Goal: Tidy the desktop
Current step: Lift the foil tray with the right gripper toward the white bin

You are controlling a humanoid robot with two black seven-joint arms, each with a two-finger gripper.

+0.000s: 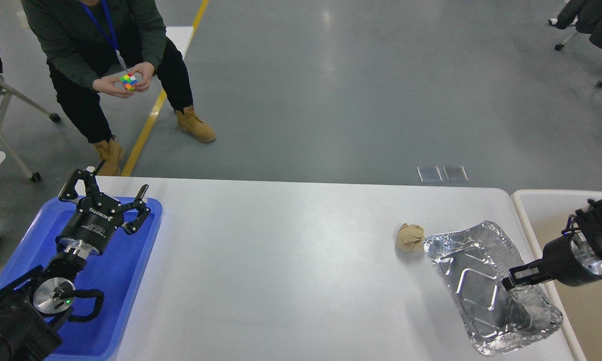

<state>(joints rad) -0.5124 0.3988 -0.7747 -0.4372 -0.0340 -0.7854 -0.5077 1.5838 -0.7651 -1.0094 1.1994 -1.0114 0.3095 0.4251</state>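
Observation:
The white desktop point(281, 260) fills the lower part of the head view. A crumpled silver foil tray point(474, 271) is at its right end, tilted and lifted. My right gripper point(510, 281) is shut on the foil tray's right rim. A crumpled brown paper ball point(410, 237) lies on the desktop, touching or just beside the foil tray's far left corner. My left gripper point(109, 189) is open and empty above the far end of the blue tray point(125, 286) at the left.
A cream-rimmed beige bin point(520, 203) stands against the desktop's right edge, under my right arm. A person point(105, 45) crouches on the floor beyond the far left corner, holding a colourful cube. Chairs stand at the far left and far right.

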